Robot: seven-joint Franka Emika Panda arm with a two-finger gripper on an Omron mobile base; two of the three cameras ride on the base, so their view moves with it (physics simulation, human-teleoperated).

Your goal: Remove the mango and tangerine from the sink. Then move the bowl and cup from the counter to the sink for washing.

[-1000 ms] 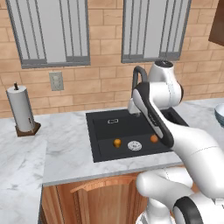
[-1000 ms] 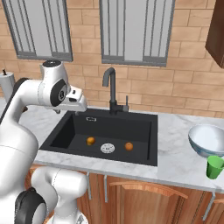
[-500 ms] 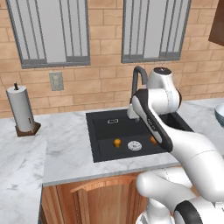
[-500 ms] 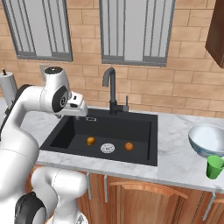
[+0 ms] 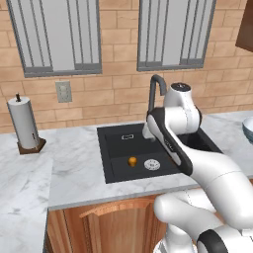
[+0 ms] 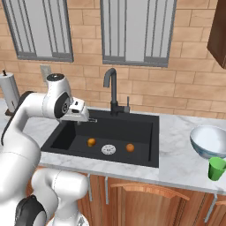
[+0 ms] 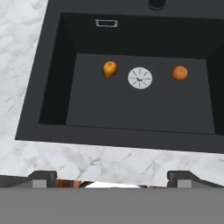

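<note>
While two fruits lie on the floor of the sink (image 6: 145, 152), the mango (image 7: 109, 68) sits left of the drain (image 7: 140, 78) and the tangerine (image 7: 179, 73) right of it. One bowl (image 6: 210, 140) and one green cup (image 6: 216, 168) stand on the bench (image 6: 181, 163). One tap (image 6: 112, 90) rises behind. Spread empty, the gripper (image 6: 92, 119) hangs over the sink's front side.

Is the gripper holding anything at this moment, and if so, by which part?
Nothing is held. The gripper is open above the sink, and the mango and tangerine both lie on the basin floor.
</note>
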